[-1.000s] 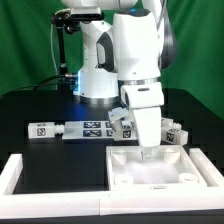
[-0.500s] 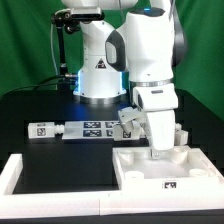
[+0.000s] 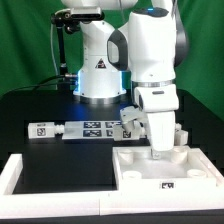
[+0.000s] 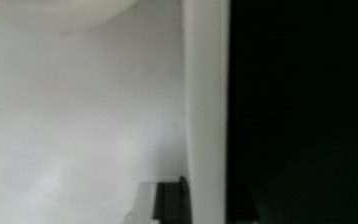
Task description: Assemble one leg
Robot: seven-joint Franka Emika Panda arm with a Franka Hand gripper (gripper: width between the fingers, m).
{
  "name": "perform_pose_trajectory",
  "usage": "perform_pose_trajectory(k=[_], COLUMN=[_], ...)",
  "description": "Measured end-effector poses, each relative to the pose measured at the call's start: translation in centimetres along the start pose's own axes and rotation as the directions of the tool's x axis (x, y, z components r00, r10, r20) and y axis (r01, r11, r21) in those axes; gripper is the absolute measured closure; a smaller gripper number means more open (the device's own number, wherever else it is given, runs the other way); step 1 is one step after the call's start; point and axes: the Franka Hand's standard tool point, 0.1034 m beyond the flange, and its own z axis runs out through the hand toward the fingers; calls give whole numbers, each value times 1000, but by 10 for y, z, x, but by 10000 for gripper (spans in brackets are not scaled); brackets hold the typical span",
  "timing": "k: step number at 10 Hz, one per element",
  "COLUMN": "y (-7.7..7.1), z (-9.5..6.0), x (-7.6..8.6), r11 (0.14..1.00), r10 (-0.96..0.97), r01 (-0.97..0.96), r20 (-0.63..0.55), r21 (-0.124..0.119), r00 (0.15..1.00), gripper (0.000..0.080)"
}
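My gripper [image 3: 157, 152] points straight down onto the far part of the large white tray-like panel [image 3: 192, 166] at the exterior view's right. In the wrist view the panel [image 4: 87, 100] fills one side and black table the other, and my gripper [image 4: 204, 205] straddles the panel's raised rim, with one dark finger [image 4: 171, 203] on the inner side. The jaws look closed on that rim. Small white legs with square tags lie behind the arm, one [image 3: 127, 124] beside the marker board and one [image 3: 179, 131] further right. None is held.
The marker board [image 3: 90, 128] lies flat behind the panel, with a small tagged white piece [image 3: 40, 130] at its left end. A white L-shaped fence [image 3: 20, 172] borders the front left of the black table. The robot's base [image 3: 98, 70] stands at the back.
The arm has moved to the exterior view's right and the white panel has slid right with it. Since half a second ago almost nothing has moved.
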Motion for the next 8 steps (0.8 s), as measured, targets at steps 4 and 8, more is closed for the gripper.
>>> perform_pose_trajectory(k=[4,8], y=[0,0], z=[0,1], x=[0,0], r11=[1000,1000], r10=[1,1], r01=[-1,-1], r20=[0,0], r21=[1,1], r00=[1000,1000], gripper=[643,176])
